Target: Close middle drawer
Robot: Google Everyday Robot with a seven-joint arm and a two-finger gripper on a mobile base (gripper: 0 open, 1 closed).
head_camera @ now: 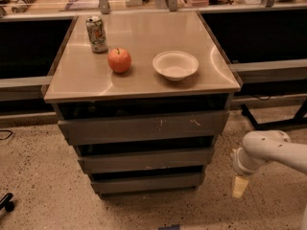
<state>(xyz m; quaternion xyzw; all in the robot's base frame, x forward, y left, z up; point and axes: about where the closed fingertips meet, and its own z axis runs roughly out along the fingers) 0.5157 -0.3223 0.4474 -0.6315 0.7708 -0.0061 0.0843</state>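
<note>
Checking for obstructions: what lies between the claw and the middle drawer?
Nothing. In the camera view, only bare speckled floor separates the claw, low at the right, from the middle drawer.

No legible text anywhere

cabinet top (pixel 144 83): can (pixel 96 34), apple (pixel 119 60), bowl (pixel 175 65), all apart | gripper (pixel 240 186): low over speckled floor (pixel 38 176)

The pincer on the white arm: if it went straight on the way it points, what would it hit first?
The pincer sits right of the cabinet, pointing down, so it would most likely meet the speckled floor first, not the middle drawer. Depth is hard to judge.
</note>
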